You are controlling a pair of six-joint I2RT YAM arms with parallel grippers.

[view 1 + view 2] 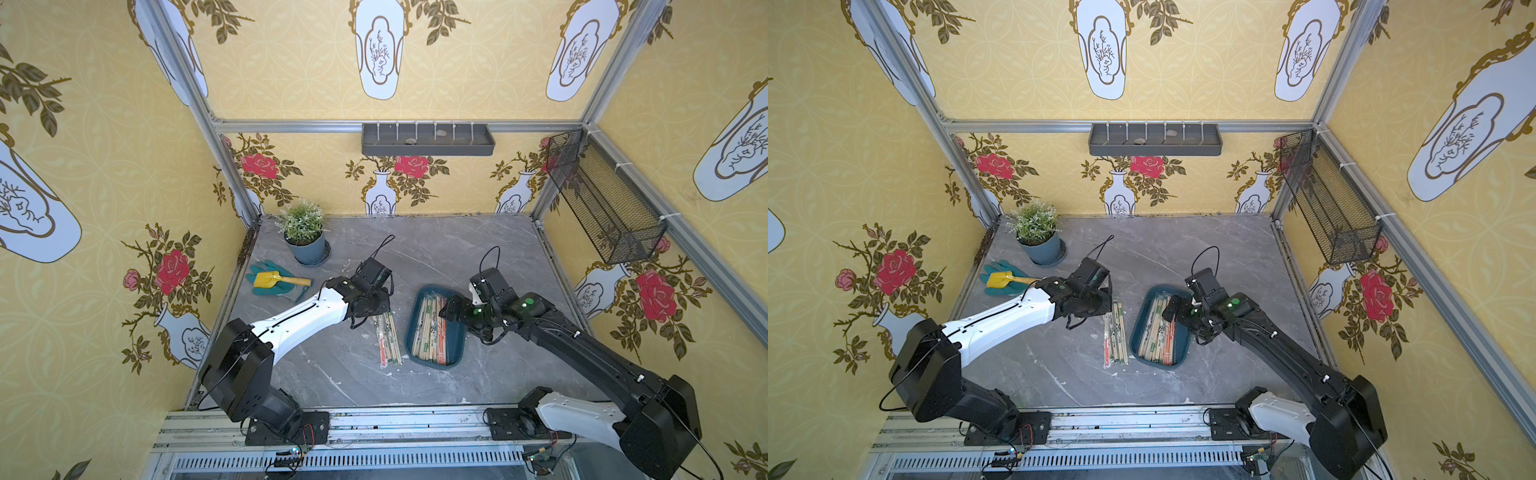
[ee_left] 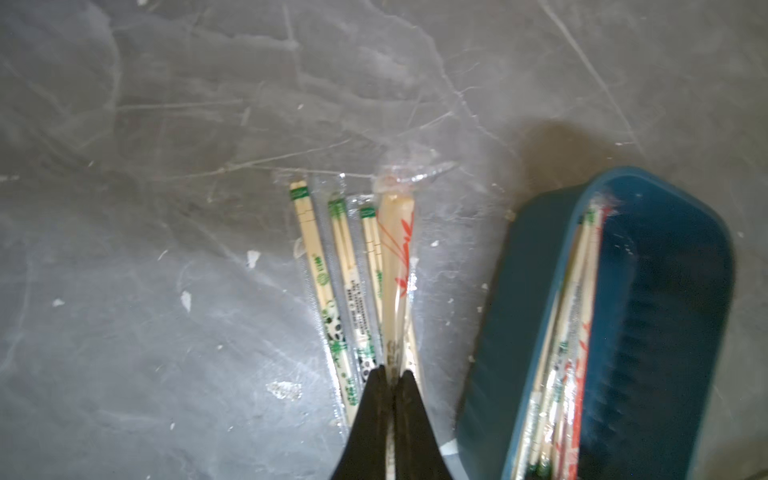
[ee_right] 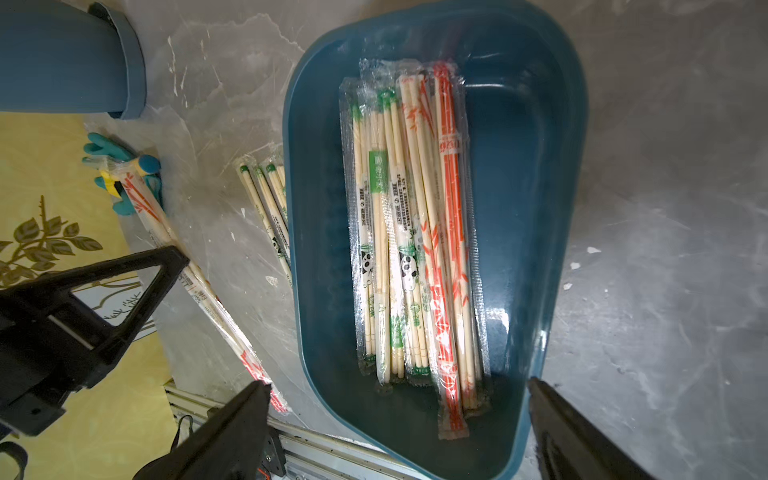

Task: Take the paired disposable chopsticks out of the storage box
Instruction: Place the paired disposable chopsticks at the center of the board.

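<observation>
Sleeve print: green bands + panda pics on most, red-orange bamboo leaves on others; small text too blurred to read. Left gripper is clamped tight on a red-print pair, which overlaps three green-print pairs lying on the marble table just beside the storage box; touching or not, can't tell. Most chopstick pairs lie lengthwise inside the box. Right gripper hangs over the box, jaws wide, holding nothing. Far-left corner: potted plant, teal gloves w/ yellow trowel on top. In the top left view the left gripper hides the table pairs' far ends.
</observation>
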